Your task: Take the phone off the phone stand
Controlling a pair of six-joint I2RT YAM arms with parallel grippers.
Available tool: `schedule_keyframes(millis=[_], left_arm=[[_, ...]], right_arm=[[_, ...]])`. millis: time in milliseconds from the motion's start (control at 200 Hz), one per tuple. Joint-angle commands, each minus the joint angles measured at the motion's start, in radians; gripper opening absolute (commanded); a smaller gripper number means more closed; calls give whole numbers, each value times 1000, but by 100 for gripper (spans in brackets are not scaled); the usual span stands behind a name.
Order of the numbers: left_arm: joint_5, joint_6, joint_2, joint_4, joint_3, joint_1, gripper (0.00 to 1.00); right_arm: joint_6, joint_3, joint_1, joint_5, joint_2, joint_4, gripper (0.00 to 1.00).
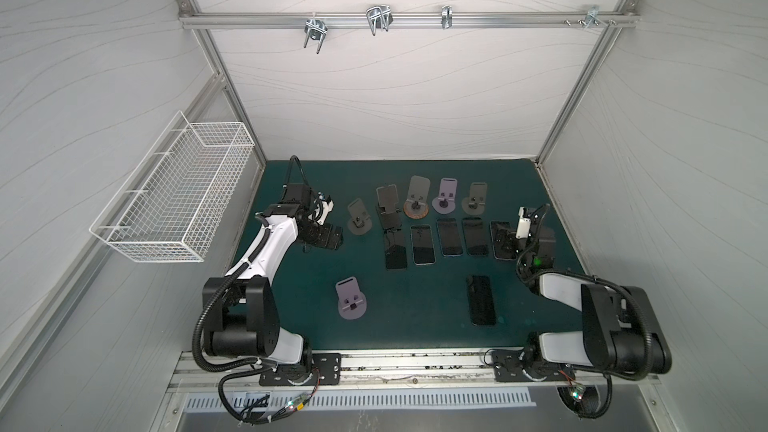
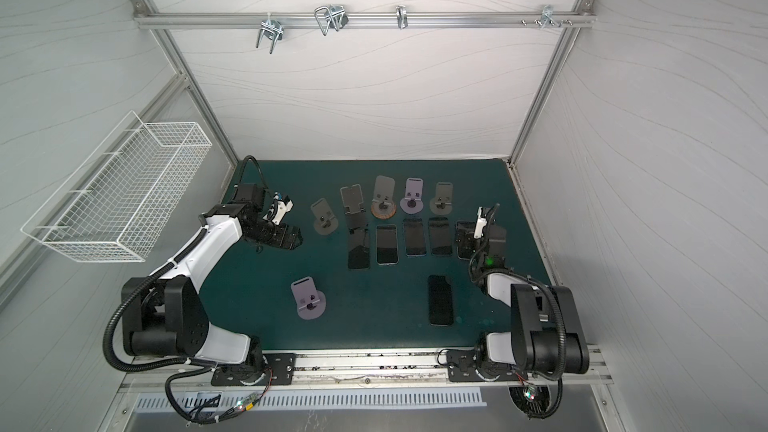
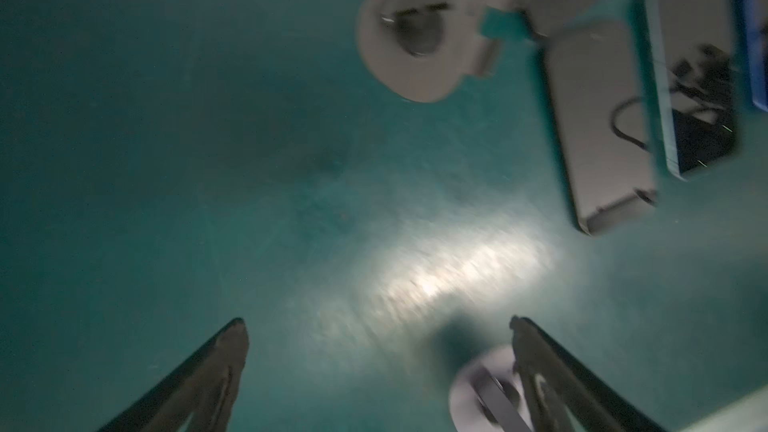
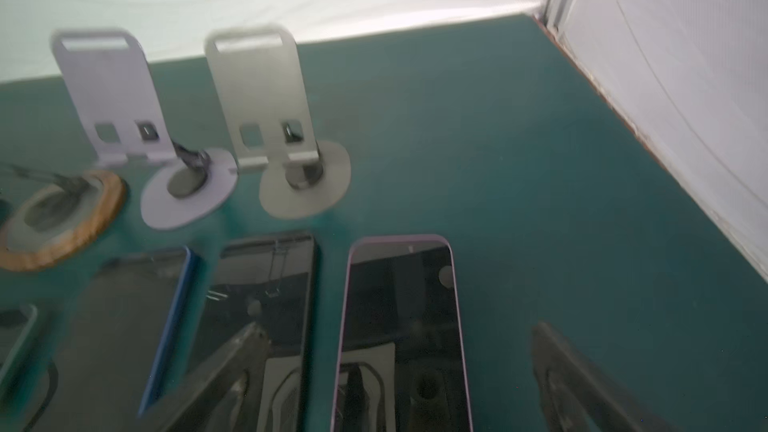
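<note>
**On the Mat, Right End of the Row: Clearing the Gripper From the Phone**

1. Phone position. The purple-rimmed phone (image 4: 399,305) lies flat, screen up, on the green mat (image 1: 415,326). It is at the right end of the row of phones (image 1: 449,236), just in front of the grey stand (image 4: 266,89) and apart from it. In both top views no stand visibly carries a phone, so the removal itself appears complete.

2. Gripper condition. The right gripper (image 4: 399,326) hangs over the phone's near end with its jaws spread wide, one to each side, gripping nothing. The left gripper (image 3: 378,321) is likewise spread and empty over bare mat, near the lilac stand (image 3: 486,392).

3. Procedure. The step in hand is judged to be retreat.
   - Raise the right gripper straight up before any sideways travel, so that no finger catches the phone's rim and slides it across the mat.
   - Keep the jaws wide until clear.
   - Avoid forward travel: the grey stand looks light and easily tipped.
</note>
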Motion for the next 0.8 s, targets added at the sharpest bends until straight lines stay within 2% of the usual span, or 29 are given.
schedule_keyframes(millis=[0,120,190,290,340,445,520,585,665,740,795], left_arm=[[-142,-110,-18,383,-107,6,100],[-179,-153,-33,656,-246,6,100],[-221,-194,-39,844,-349,4,100],[-287,-215,-34,1221,-525,5,100],[-298,-223,-61,1218,-538,2,100],[-262,-235,-48,1350,-596,1,100],[-220,-218,14,1561,-677,-1,100],[-253,-193,110,1800,-733,-21,100],[-273,-205,53,1614,-693,-28,100],[-325,-214,97,1648,-669,-27,100],[-342,-220,79,1588,-657,-35,100]], right_arm=[[19,-34,9,-10,81,194,99],[-18,-22,66,87,215,307,99],[-39,52,93,105,186,118,99],[-34,60,96,127,199,125,99],[-34,63,96,133,204,122,99],[-33,64,99,135,200,118,99],[-34,64,99,133,199,115,99],[-33,65,99,134,200,116,99],[-34,65,99,135,201,115,99],[-35,65,99,133,201,115,99],[-35,65,99,135,200,115,99]])
